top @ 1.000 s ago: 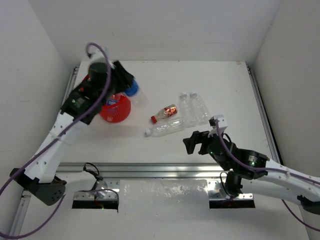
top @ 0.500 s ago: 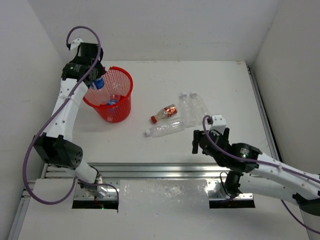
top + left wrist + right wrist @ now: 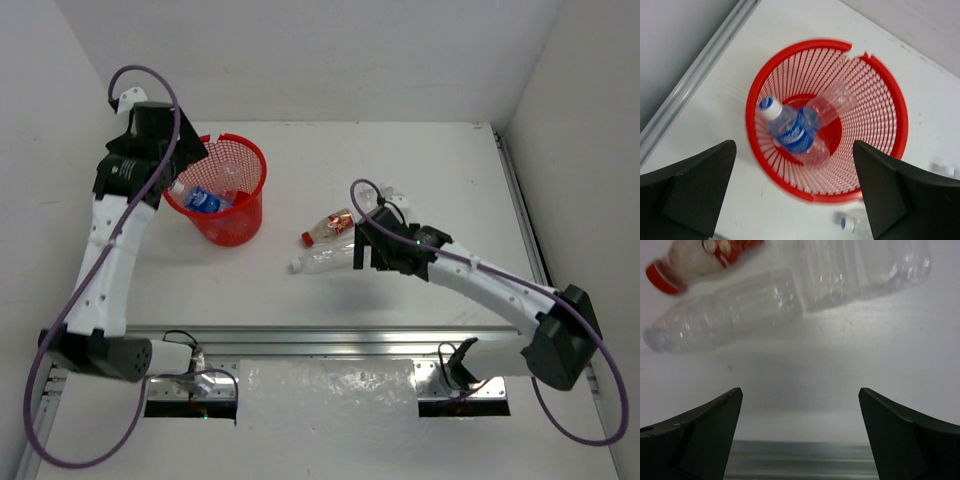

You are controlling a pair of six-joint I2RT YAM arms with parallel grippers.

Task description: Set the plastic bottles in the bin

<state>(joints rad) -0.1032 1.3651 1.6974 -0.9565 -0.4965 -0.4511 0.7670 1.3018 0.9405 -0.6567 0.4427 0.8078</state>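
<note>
My left fingers (image 3: 692, 187) are spread wide and empty above the bin (image 3: 890, 115), where two bottles (image 3: 792, 132) lie. My right fingers (image 3: 697, 432), also open and empty, hang near four bottles (image 3: 725, 310) lying on the bench (image 3: 805, 385).

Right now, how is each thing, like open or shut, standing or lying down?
bin: upright, two bottles inside
blue-label bottle: lying in bin
second bottle: lying in bin
red-cap bottle: lying on table
plain bottles: lying on table
left hand: open, over bin
right hand: open, over table
</note>
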